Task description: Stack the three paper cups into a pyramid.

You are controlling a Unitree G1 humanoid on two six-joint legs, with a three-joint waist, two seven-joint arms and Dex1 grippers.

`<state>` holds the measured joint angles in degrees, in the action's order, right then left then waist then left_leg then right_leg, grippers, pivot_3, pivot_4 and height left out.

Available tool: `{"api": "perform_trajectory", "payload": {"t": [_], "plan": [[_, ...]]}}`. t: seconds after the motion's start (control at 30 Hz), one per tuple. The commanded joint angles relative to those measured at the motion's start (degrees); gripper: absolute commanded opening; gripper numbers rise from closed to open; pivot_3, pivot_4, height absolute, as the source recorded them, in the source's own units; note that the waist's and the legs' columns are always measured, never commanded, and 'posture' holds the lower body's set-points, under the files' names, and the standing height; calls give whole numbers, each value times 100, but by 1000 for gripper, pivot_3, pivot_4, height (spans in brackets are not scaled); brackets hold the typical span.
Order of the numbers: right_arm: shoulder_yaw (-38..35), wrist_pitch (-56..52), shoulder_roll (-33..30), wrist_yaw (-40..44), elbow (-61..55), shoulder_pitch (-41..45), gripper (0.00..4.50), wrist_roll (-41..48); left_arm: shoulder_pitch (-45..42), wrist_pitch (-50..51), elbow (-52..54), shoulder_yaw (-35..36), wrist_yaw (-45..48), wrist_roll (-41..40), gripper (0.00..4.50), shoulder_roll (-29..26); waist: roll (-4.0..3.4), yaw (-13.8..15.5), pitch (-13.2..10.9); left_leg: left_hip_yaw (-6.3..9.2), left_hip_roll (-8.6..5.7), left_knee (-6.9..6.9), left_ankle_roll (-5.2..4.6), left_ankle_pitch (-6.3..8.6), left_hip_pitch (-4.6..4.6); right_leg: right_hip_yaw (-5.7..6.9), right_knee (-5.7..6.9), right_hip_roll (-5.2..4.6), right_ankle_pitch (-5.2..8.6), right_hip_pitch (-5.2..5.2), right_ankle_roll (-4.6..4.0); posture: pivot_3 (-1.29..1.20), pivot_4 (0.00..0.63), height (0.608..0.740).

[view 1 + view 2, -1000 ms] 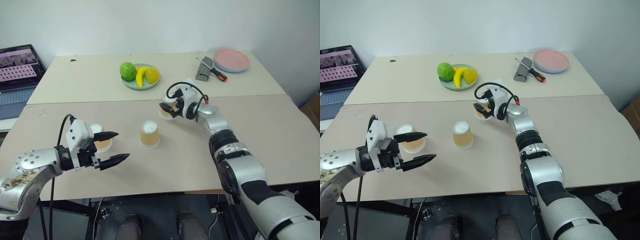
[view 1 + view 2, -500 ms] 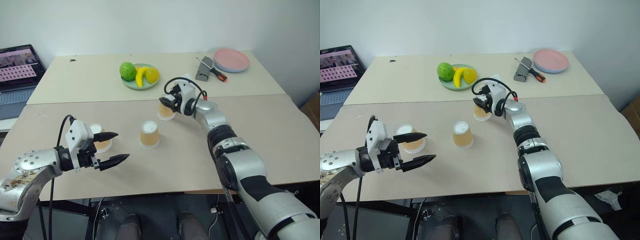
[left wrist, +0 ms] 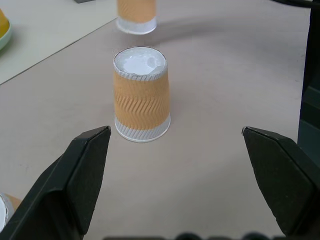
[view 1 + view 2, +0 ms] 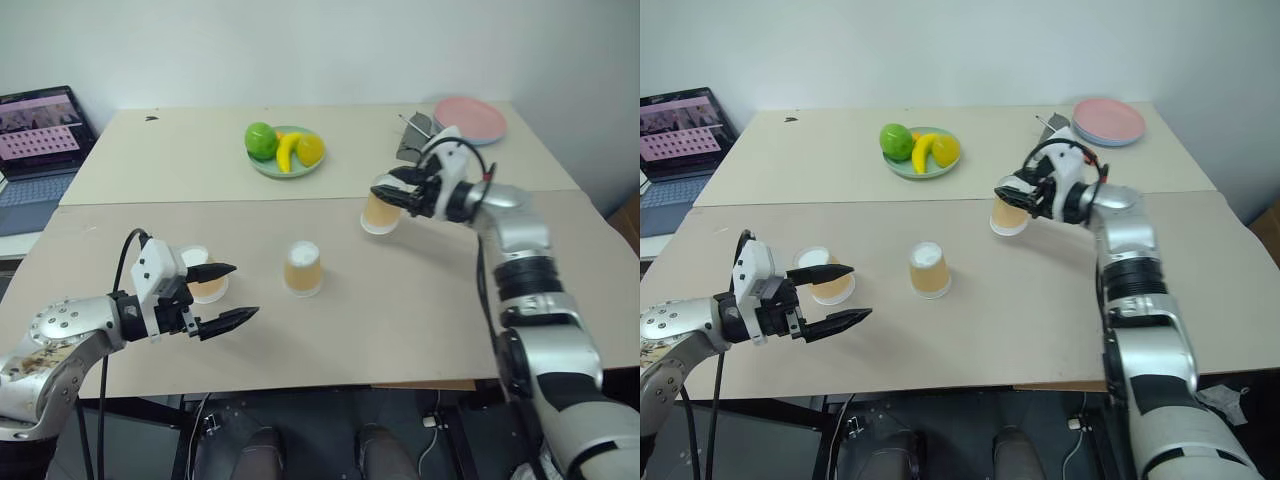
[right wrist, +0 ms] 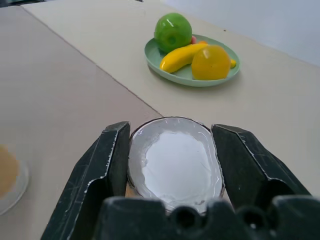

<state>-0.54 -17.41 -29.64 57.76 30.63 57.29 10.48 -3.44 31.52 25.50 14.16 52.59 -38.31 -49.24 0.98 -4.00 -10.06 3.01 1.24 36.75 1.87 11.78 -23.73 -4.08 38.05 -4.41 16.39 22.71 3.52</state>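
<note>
Three paper cups with tan sides and white bases are in view. My right gripper is shut on one cup near its base and holds it clear of the table; in the right wrist view its white base sits between the two fingers. A second cup stands upside down mid-table, also seen in the left wrist view. The third cup stands at the left, just behind my left gripper, which is open and holds nothing.
A green plate with an apple, a banana and an orange fruit sits at the back centre. A pink plate and a grey tool lie back right. A laptop stands at the far left. A seam runs between the two tabletops.
My right gripper shut on the far cup, lifted it off the table and carried it to the right. The left arm and the other two cups stayed put.
</note>
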Motion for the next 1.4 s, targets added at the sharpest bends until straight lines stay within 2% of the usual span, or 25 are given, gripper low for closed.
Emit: {"api": "perform_trajectory", "payload": {"t": [0.03,0.13,0.27,0.47,0.97,1.4], "plan": [[217,-491,-252,1030,-1193,-211,2507,540,-150,-87,-18,-33,102,35,4500,-17,0,-35,0,-1,4,0,0,0,8,-1,2,3,0,-2,0,0,150,740],[408,-715,-353,1604,-1902,-555,2507,868,-252,-88,-79,-92,143,54,4500,-31,0,-20,0,-2,11,-2,-1,1,34,0,-1,10,0,-27,0,0,150,740],[731,-513,-67,1478,-2153,-791,2507,705,-307,-67,-102,-78,201,34,4500,-77,2,3,-1,-3,7,1,-1,1,32,1,-5,4,0,-32,0,0,150,740],[755,-366,201,1198,-1904,-678,2507,638,-287,-9,-53,20,247,7,4500,-139,2,27,-1,0,5,1,-1,1,27,3,-5,2,0,-28,0,0,150,740],[922,-177,204,1364,-1800,-911,2507,580,-253,44,15,52,180,-50,4500,-157,3,65,-2,0,4,1,0,1,29,3,-6,1,0,-29,0,0,150,740],[1101,251,375,1291,-1053,-936,2507,263,-260,124,21,130,209,-71,4500,-178,3,52,-2,-1,5,1,0,1,30,3,-5,2,0,-28,0,0,150,740]]}}
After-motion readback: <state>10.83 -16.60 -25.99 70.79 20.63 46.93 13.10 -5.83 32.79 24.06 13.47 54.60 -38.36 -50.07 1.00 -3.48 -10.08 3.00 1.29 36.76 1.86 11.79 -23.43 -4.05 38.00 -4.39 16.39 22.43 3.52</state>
